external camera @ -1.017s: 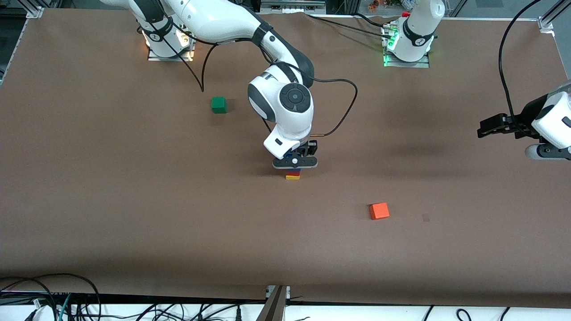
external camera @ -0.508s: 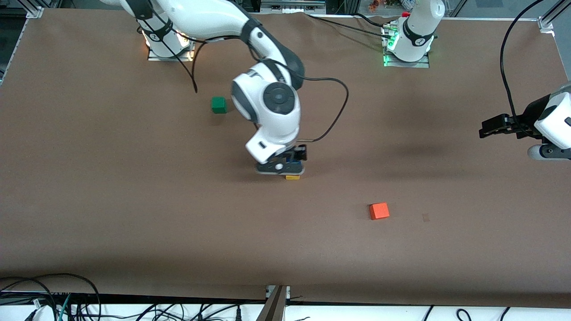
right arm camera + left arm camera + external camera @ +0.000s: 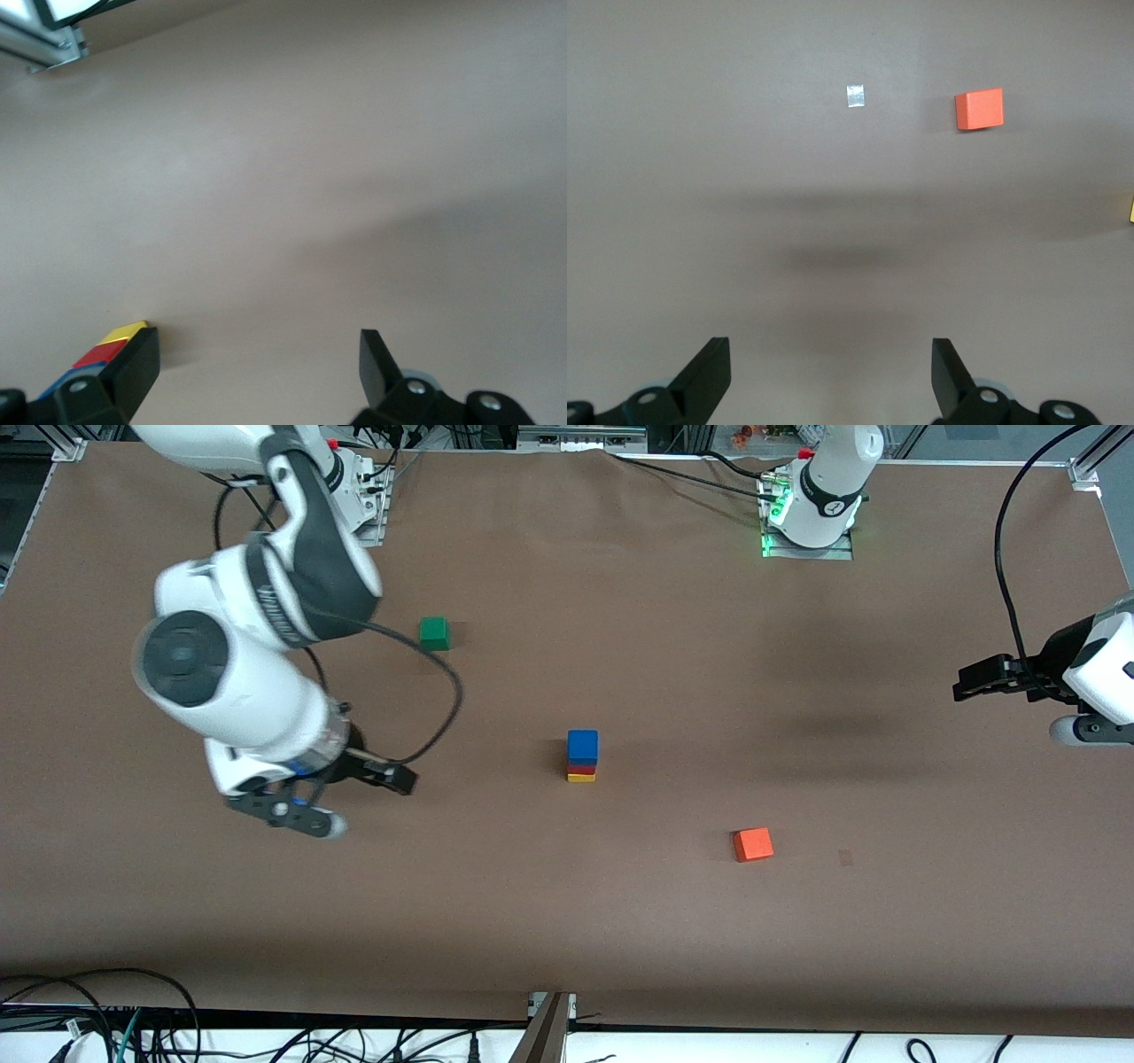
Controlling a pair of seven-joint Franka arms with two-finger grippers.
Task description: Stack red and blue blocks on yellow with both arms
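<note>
The brown table (image 3: 797,957) carries everything, and my two arms are the biggest things over it: my right arm (image 3: 266,602) reaches from its base at one top corner out over the table toward its own end, and my left arm (image 3: 1099,673) waits over the edge at the other end. My right gripper (image 3: 354,797) hangs above bare table with its jaws spread wide and nothing between them; my left gripper (image 3: 831,376) is likewise spread and empty. Near the middle of the table stands the stack: the blue block (image 3: 582,745) on the red block (image 3: 581,768) on the yellow block (image 3: 581,778), the three looking squarely lined up. I judge the stacking done, so the step in hand is only to get clear of it cleanly. To do that well I should keep my right gripper high and away from the tower, with its cable (image 3: 443,708) slack and off the table, and bring neither arm low across the middle. The orange cube (image 3: 753,844), nearer the front edge, and the green cube (image 3: 434,633), nearer the bases' edge, need no touching.
</note>
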